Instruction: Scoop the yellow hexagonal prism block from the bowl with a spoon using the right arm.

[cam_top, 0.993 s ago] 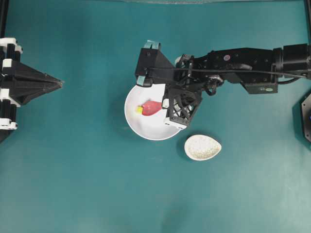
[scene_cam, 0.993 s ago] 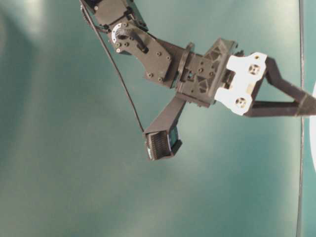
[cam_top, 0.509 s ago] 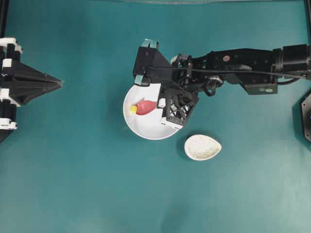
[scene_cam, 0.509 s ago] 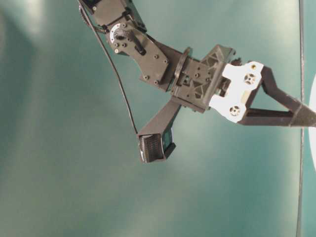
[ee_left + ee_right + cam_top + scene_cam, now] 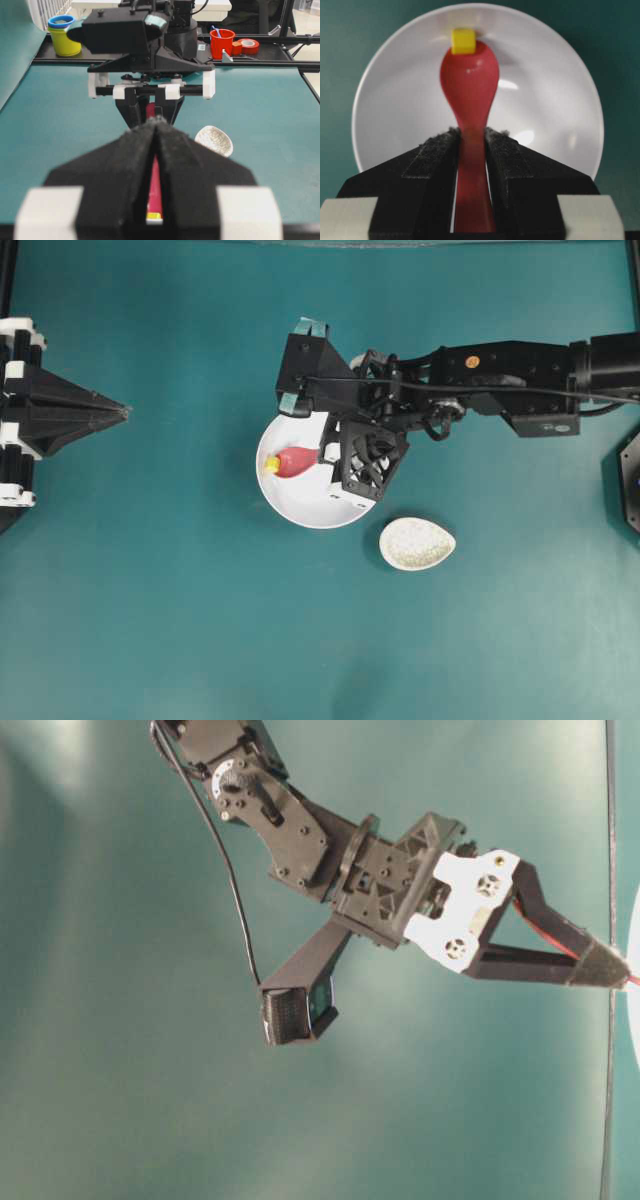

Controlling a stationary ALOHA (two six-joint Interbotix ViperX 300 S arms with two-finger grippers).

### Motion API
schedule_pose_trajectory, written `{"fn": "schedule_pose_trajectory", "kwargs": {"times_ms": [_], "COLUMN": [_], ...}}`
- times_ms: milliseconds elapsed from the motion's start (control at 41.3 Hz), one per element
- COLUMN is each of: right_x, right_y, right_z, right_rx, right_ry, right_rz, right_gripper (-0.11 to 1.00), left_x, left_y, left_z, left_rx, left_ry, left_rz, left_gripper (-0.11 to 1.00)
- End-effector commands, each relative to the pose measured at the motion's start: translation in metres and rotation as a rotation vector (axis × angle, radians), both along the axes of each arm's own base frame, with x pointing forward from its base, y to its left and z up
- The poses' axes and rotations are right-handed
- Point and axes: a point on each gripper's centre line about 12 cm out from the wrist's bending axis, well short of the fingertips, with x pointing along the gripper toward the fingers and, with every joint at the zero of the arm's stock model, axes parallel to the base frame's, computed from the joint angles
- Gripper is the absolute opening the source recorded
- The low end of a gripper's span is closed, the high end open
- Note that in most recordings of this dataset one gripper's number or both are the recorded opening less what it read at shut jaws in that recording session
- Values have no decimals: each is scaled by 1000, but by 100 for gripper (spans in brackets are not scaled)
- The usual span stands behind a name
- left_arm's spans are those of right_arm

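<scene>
In the right wrist view we see the right gripper [image 5: 470, 150] clamped on the handle of the spoon [image 5: 470, 90], its two black padded fingers [image 5: 434, 155] pressed against either side of the pink-red handle in the lower middle of the frame. The jaws stand only as far apart as the handle is wide. The spoon's scoop points away from the gripper toward the top of the frame, over the inside of the bowl [image 5: 555, 115]. The yellow hexagonal prism block [image 5: 463, 40] sits at the very tip of the scoop, touching its far edge, close to the bowl's far wall; we cannot tell whether it rests on the scoop's lip or on the bowl just beyond it.

From overhead, the right arm [image 5: 500, 370] reaches in from the right edge of the frame to the bowl [image 5: 300, 502] near the middle, on the teal desk [image 5: 150, 620]. There the spoon [image 5: 296, 461] lies toward the bowl's left side with the block [image 5: 271, 466] at its left end. A small speckled dish [image 5: 417, 543] stands just to the lower right of the bowl, apart from it.

The left gripper [image 5: 122, 413] stays at the left edge of the overhead frame, well apart from the bowl, its fingers brought together to a point.
</scene>
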Motion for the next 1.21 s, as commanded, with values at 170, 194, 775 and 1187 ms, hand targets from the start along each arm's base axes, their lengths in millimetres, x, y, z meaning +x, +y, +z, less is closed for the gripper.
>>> {"fn": "schedule_pose_trajectory", "kwargs": {"times_ms": [170,194,775,1187], "right_x": [-10,-11,-28,-41], "right_y": [3,3,4,7], "right_z": [24,25,29,51], "right_rx": [2,2,1,37], "right_ry": [-122,-130,-239,-82], "right_rz": [-17,-19,-48,-15], "right_gripper": [23,23,23,23], "left_x": [2,2,2,2], "left_y": [0,0,0,1], "left_z": [6,6,6,6], "left_rx": [4,4,4,4], "left_ry": [-14,-14,-14,-15], "left_rz": [1,1,1,3], "left_gripper": [1,1,1,1]}}
